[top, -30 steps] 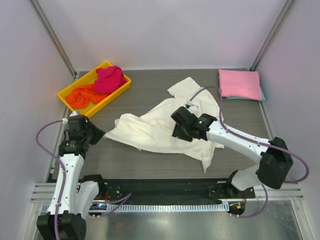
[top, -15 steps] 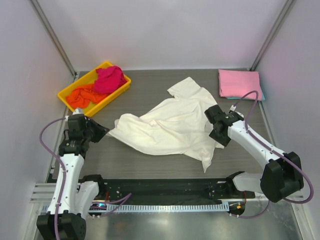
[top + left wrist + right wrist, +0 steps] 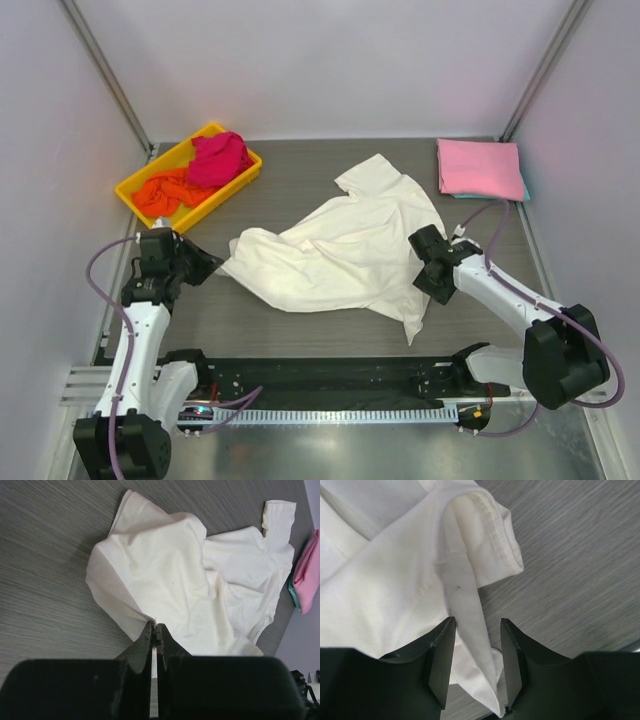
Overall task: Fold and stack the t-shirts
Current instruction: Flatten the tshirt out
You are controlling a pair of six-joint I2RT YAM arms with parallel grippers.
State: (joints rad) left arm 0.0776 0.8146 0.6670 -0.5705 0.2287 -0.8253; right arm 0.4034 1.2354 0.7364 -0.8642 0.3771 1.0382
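Observation:
A cream-white t-shirt [image 3: 340, 245] lies crumpled and spread across the middle of the table. My left gripper [image 3: 207, 268] is shut on its left edge; in the left wrist view the closed tips [image 3: 154, 627] pinch the hem of the shirt [image 3: 190, 580]. My right gripper [image 3: 432, 275] is at the shirt's right side, low over the table. It is open, and a folded strip of the cream shirt [image 3: 465, 587] runs between its fingers [image 3: 442, 645]. A folded pink t-shirt [image 3: 480, 168] lies at the back right on a teal one [image 3: 525, 193].
A yellow tray [image 3: 226, 195] at the back left holds a magenta shirt [image 3: 220, 158] and an orange shirt [image 3: 165, 192]. Walls close in the table on the left, back and right. The pink stack [image 3: 306, 575] also shows at the right edge of the left wrist view.
My right arm has swung from over the middle of the cream shirt to its right edge and come down there. My left gripper has shifted slightly right with the shirt's corner.

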